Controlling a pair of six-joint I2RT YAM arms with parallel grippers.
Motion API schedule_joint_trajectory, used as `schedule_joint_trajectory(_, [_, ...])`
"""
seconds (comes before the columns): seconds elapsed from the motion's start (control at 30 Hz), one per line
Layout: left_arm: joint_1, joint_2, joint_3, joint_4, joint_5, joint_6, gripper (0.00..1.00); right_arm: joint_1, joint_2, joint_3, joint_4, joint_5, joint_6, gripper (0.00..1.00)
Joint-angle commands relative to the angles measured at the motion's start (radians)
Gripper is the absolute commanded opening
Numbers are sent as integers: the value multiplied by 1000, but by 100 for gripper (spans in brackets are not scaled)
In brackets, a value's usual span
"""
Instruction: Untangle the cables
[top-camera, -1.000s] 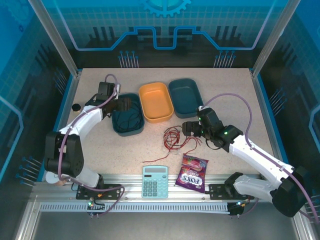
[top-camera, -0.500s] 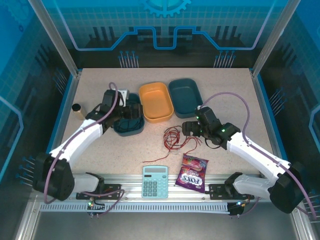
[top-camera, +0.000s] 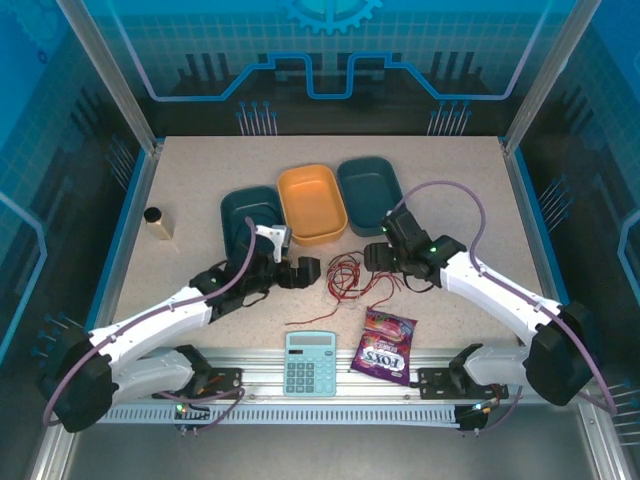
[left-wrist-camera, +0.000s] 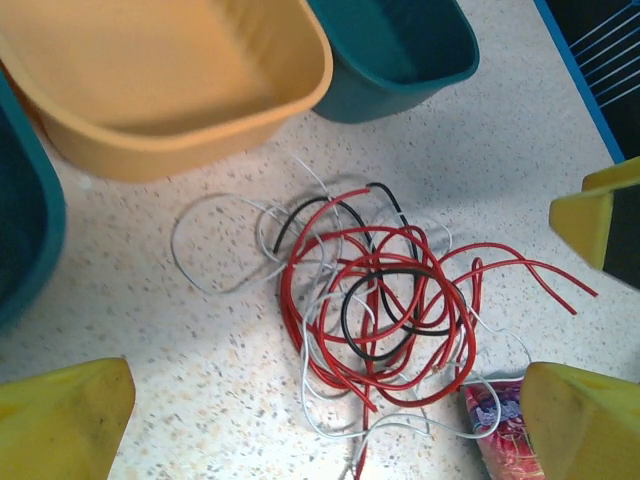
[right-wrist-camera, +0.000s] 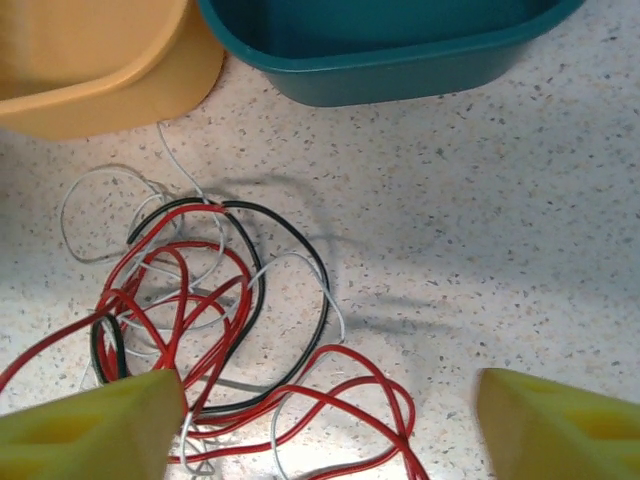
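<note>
The speckled table (top-camera: 450, 180) carries three smooth, rounded plastic bins: an orange bin (top-camera: 312, 203) between two teal bins (top-camera: 250, 212). Below the orange one, at frame centre, the cables (top-camera: 347, 275) lie in a roundish knot. It is slightly wider than tall, and in the left wrist view its loose red ends point right. From above it reads mostly red. The wrist views resolve a black strand (right-wrist-camera: 324, 290) and a white strand (left-wrist-camera: 173, 240) through the loops. The left gripper (top-camera: 308, 272) and right gripper (top-camera: 374, 257) flank the knot, both with jaws released and empty.

White links (top-camera: 150, 320), black joints (top-camera: 562, 362), lilac cables (top-camera: 440, 185), yellow jaws.
</note>
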Motion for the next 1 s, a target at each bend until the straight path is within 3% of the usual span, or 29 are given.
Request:
schedule_joint_trajectory(0.0, [-20,-13,-55,100,-77,-118,99,21,22,45,-11,-56,4,62])
schedule_joint_trajectory(0.23, [-19,-30,-93,88,-197,-200,99,94,103,119,-57,-79,-8,42])
schedule_joint_trajectory(0.5, [-21,-34,-97,58,-244,-228,99,160,223,200,-110,-72,-21,22])
schedule_joint_trajectory(0.97, [-20,-35,-109,68,-250,-232,99,190,356,250,-151,-51,-19,25])
